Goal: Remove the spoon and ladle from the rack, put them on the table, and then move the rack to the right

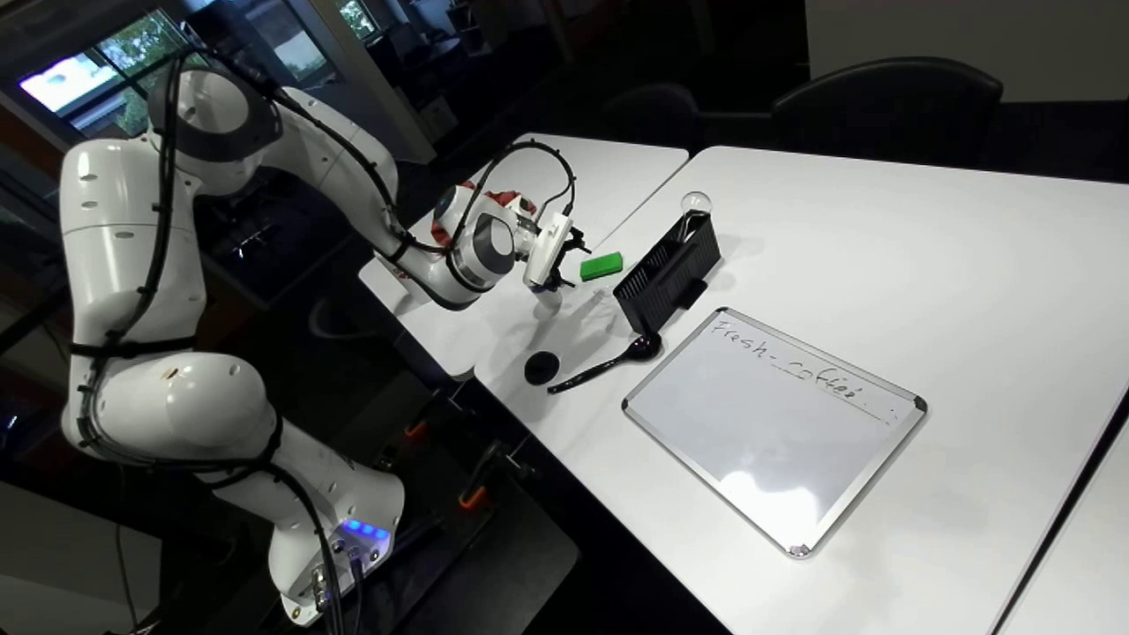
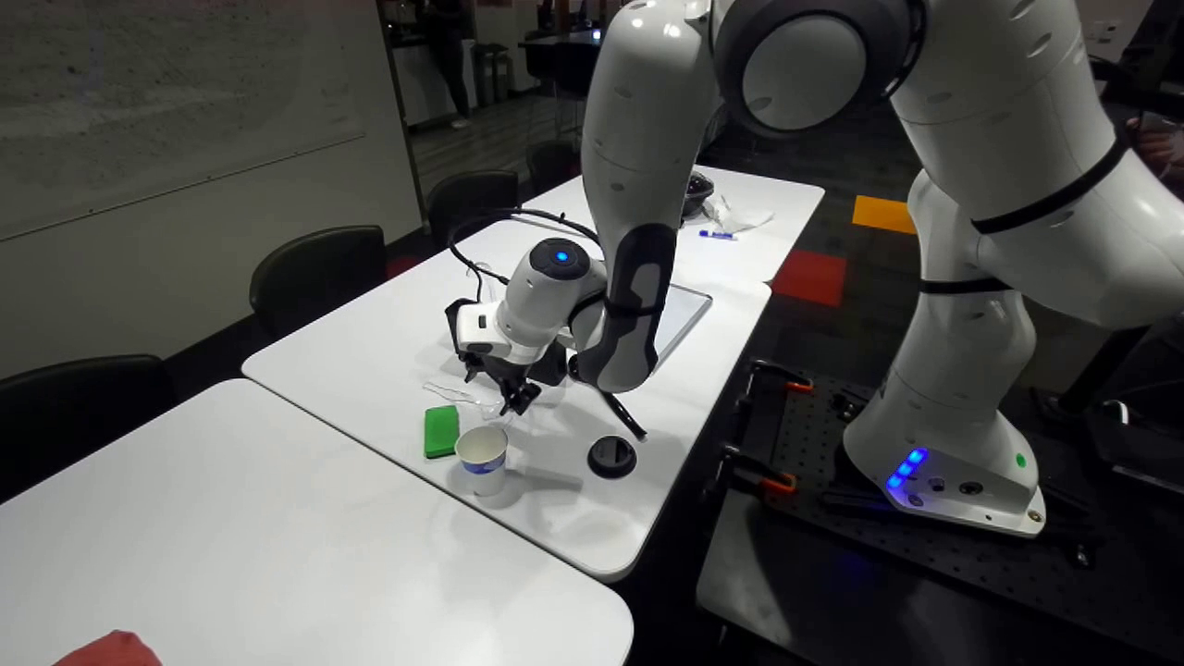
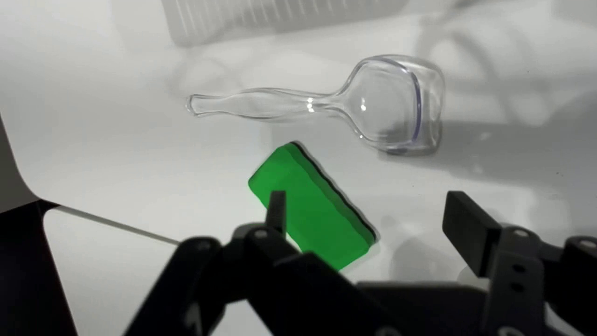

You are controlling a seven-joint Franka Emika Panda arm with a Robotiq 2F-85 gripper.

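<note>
The see-through spoon [image 3: 298, 103] lies flat on the white table [image 1: 970, 265], its wide end to the right in the wrist view. My gripper [image 3: 373, 221] is open above the tabletop, its fingers well apart and holding nothing. The gripper [image 1: 575, 262] hovers between the arm's side of the table and the black rack [image 1: 666, 280]. From the rack's far end a clear rounded thing [image 1: 696, 203] sticks up; what it is I cannot tell. Resting on the table by the rack's near end is the black ladle [image 1: 646, 347], whose handle points toward the robot's base.
A green eraser [image 3: 308, 200] lies below the gripper, beside the spoon. Close by stand a paper cup [image 2: 483, 458] and a black lid [image 2: 611, 457]. A framed whiteboard [image 1: 767, 432] with writing lies past the ladle. A seam between tables runs near the eraser.
</note>
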